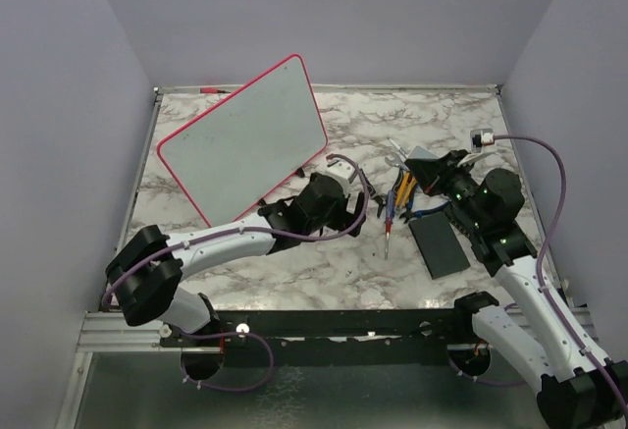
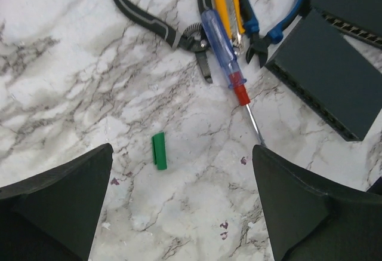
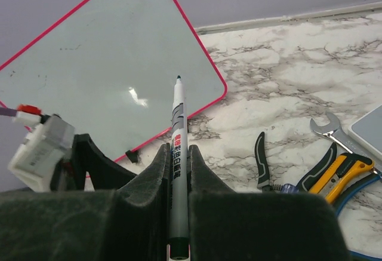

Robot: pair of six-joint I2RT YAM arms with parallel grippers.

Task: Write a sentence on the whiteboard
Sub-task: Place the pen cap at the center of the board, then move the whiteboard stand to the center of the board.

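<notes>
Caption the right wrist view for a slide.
Right gripper, jaws shut on an uncapped marker, tip pointing toward the red-rimmed whiteboard.

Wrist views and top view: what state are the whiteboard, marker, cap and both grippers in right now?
whiteboard: propped up at a tilt, no sentence on it, only faint specks.
marker: uncapped, tip pointing toward the whiteboard.
green cap: off, lying loose on the table.
left gripper: fingers wide open, empty, above the green cap.
right gripper: shut on the marker.
</notes>
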